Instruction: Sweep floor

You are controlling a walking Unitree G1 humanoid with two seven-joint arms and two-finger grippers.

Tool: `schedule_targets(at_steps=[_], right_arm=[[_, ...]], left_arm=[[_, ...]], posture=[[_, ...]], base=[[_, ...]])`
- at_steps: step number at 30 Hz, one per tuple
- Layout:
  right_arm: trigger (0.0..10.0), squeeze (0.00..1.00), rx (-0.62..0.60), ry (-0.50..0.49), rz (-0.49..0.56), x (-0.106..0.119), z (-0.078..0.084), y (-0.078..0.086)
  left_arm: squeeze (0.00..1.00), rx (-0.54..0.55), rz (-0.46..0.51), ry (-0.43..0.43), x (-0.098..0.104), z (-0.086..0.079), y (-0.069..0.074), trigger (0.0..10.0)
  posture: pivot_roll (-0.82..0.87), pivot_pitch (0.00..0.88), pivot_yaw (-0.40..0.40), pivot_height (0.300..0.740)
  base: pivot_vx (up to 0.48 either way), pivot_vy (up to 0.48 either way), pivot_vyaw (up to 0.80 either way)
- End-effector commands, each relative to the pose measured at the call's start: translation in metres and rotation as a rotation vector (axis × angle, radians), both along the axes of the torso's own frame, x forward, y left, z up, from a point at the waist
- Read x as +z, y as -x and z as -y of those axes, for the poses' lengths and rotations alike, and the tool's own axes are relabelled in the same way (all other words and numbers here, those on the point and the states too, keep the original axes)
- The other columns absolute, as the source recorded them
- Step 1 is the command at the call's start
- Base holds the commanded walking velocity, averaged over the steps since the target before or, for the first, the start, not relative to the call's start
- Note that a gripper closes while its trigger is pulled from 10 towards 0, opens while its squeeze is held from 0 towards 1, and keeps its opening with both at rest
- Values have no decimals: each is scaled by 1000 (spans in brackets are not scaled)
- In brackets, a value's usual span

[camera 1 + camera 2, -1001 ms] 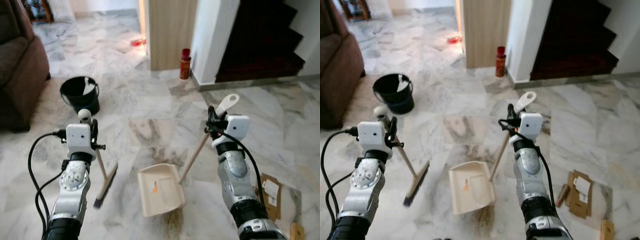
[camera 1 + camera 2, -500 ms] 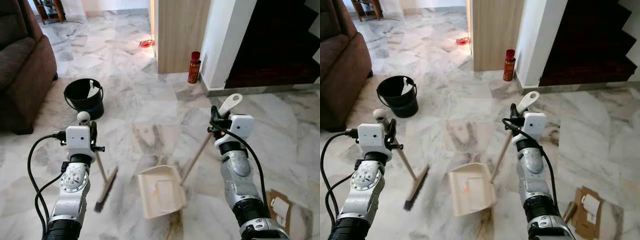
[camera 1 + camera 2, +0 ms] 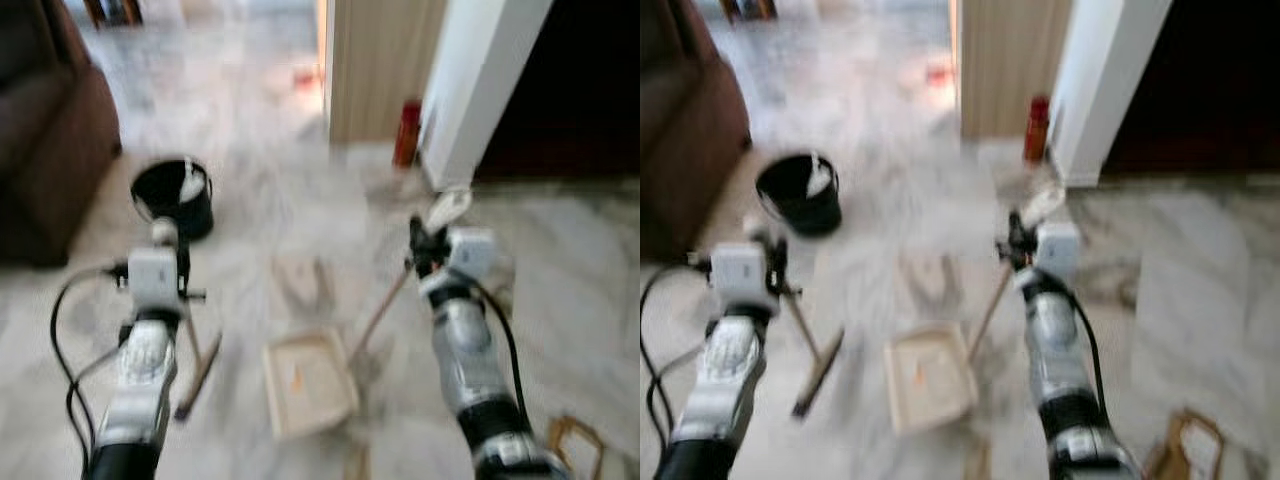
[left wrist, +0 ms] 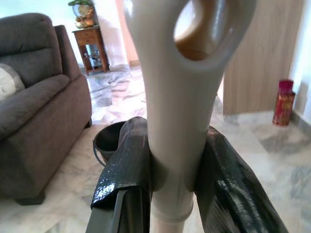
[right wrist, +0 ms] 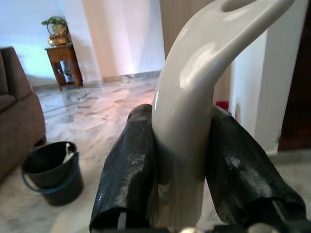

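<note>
The eye views are blurred. My left gripper (image 3: 168, 246) is shut on the pale top of the broom handle (image 4: 171, 102); the broom (image 3: 197, 362) slants down to the marble floor at lower left. My right gripper (image 3: 426, 240) is shut on the cream curved grip (image 5: 194, 73) of the long-handled dustpan. The dustpan's tray (image 3: 308, 385) lies flat on the floor between my two arms, with a small orange scrap in it.
A black bucket (image 3: 172, 195) stands ahead on the left beside a brown sofa (image 3: 45, 130). A red can (image 3: 405, 133) sits at the foot of a wooden panel (image 3: 385, 60) and a white pillar (image 3: 490, 80). Cardboard scraps (image 3: 570, 440) lie at lower right.
The whole picture has shifted and blurred, so the camera is moving. Both grippers keep their holds; broom and dustpan stay in about the same place between the arms.
</note>
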State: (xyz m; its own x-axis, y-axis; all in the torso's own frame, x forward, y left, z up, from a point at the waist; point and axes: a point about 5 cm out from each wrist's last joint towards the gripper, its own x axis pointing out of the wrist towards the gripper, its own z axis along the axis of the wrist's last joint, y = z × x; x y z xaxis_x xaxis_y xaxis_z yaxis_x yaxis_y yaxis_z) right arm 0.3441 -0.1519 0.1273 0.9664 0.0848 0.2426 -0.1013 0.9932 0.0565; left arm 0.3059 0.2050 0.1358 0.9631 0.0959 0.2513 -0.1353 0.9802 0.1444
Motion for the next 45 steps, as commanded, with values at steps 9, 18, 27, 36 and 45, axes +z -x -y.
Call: schedule_targets(at_steps=[9, 18, 27, 36, 45], right_arm=[[10000, 0, 54, -27, 32, 9, -13, -2], [10000, 0, 56, 1, 34, 8, -16, -2], [10000, 0, 63, -24, 19, 7, -17, -3], [10000, 0, 113, -67, -26, 3, -26, -4], [10000, 0, 185, -80, -116, -7, -41, -4]], left_arm=[[0, 37, 43, -23, 10, -10, 2, 10000], [0, 47, 46, -26, 12, -11, 1, 10000], [0, 54, 49, -27, 13, -11, 0, 10000], [0, 72, 55, -30, 14, -13, 1, 10000], [0, 91, 61, -25, 16, -15, 1, 10000]], posture=[[118, 99, 5, 740], [121, 89, 13, 740], [124, 78, 14, 740], [133, 84, 12, 740], [132, 91, 13, 740]], base=[[377, 0, 0], [377, 0, 267], [377, 0, 231], [379, 0, 0], [381, 0, 0]])
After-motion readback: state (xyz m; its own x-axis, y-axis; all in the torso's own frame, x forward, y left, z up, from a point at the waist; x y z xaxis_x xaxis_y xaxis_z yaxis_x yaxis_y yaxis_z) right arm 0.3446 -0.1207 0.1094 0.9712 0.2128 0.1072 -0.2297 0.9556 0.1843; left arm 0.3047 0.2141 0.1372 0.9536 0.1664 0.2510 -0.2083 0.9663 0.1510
